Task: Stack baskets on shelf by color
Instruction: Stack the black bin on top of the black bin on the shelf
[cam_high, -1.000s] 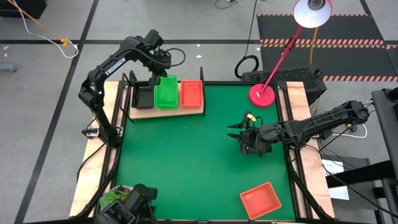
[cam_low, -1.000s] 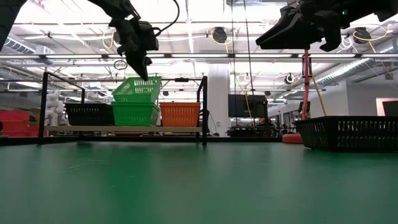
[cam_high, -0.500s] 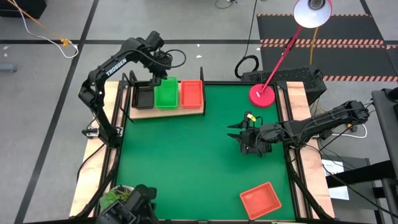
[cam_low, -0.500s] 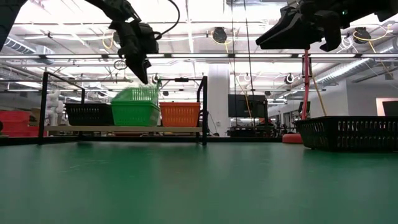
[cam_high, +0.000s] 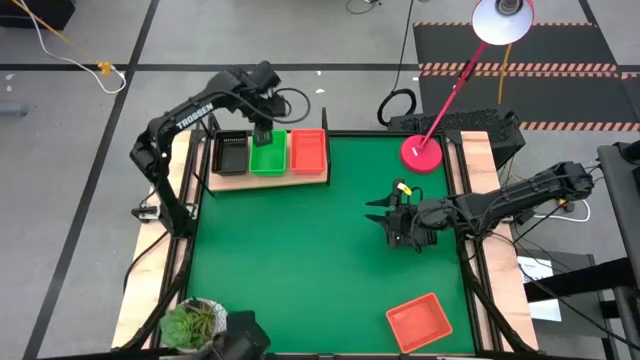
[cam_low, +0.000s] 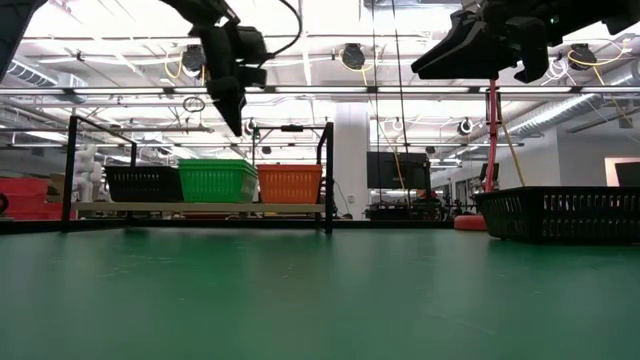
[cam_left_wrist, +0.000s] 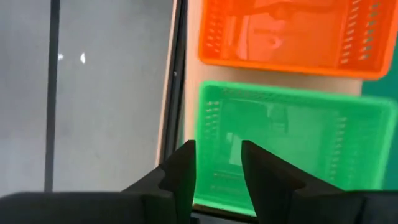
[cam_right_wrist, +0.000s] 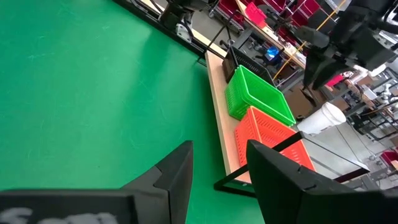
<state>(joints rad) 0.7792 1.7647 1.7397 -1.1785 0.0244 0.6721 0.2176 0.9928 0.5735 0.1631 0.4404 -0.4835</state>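
On the light-wood shelf (cam_high: 318, 177) at the far left stand black baskets (cam_high: 232, 152), green baskets (cam_high: 267, 156) and red-orange baskets (cam_high: 308, 150), side by side. The top green basket (cam_low: 217, 180) sits level, nested in the one beneath. My left gripper (cam_high: 262, 128) hangs open and empty above the green stack's far edge (cam_left_wrist: 273, 93); the low view shows it clear of the rim (cam_low: 237, 122). My right gripper (cam_high: 385, 218) is open and empty above the mat's right half. One red-orange basket (cam_high: 419, 322) lies on the mat near the front right.
A black basket (cam_low: 560, 213) shows at the right in the low view. The round red lamp base (cam_high: 422, 152) stands at the mat's far right. A potted plant (cam_high: 192, 322) is at the near left corner. The shelf's black uprights (cam_low: 328, 175) flank the baskets.
My left gripper has lowered the tilted green basket onto the green stack and let go of it. The basket has dropped from tilted to level, nested on the shelf. The gripper has then stayed almost in place.
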